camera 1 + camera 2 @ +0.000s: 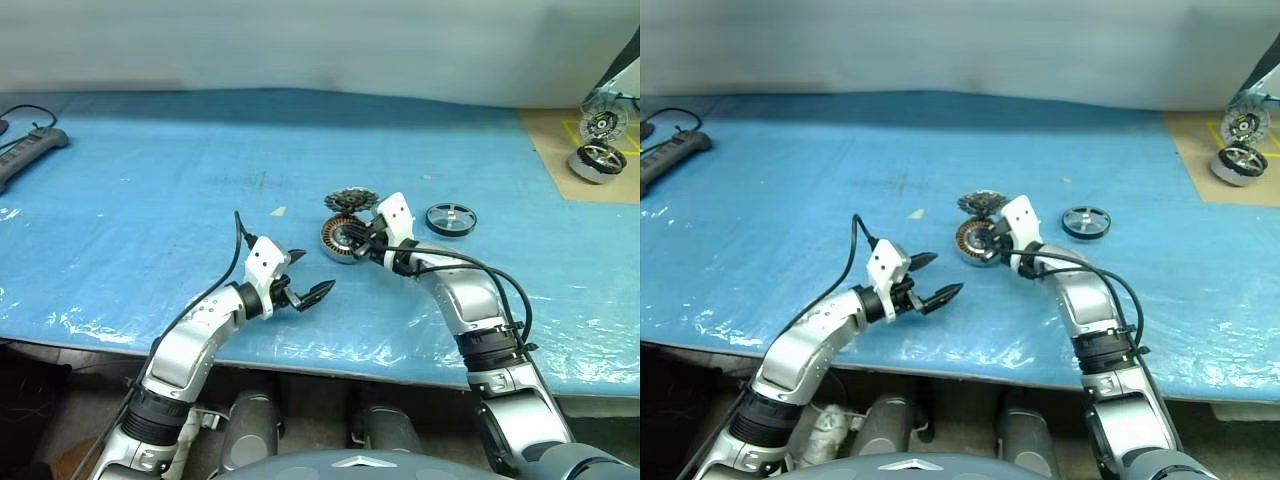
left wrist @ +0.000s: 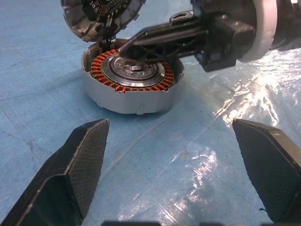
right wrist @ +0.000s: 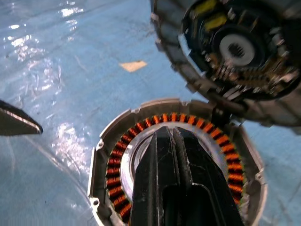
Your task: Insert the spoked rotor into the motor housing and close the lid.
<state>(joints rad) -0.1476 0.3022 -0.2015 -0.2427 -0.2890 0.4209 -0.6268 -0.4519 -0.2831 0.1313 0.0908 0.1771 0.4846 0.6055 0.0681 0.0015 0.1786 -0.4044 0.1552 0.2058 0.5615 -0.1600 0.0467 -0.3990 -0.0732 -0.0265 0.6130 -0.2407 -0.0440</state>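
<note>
Nearest, the left pincer (image 1: pixel 308 283) hovers over the blue, crinkly plastic-covered surface (image 1: pixel 150 200), its two black textured fingers spread wide with nothing between them, pointing toward the motor housing (image 1: pixel 340 238) at about its 2 o'clock. The housing — a round ring of orange-copper coils around a flat silver hub, set in a pale grey shell — rests on the surface just beyond. The right pincer (image 2: pixel 129 45) reaches in from the housing's 4 o'clock; its slim black fingers are pressed together, tips lying over the silver hub, gripping nothing that can be made out. At the housing's 12 o'clock, touching its far rim, the lid (image 1: pixel 345 201) stands tilted up — a grey disc with a dark scalloped edge, its inner face showing small electronic parts. At the housing's 3 o'clock, well apart, the spoked rotor (image 1: pixel 451 219) lies flat: a shallow dark-rimmed cup with thin silver spokes. Farther at 2 o'clock, similar round parts (image 1: pixel 598 160) sit on a brown board.
</note>
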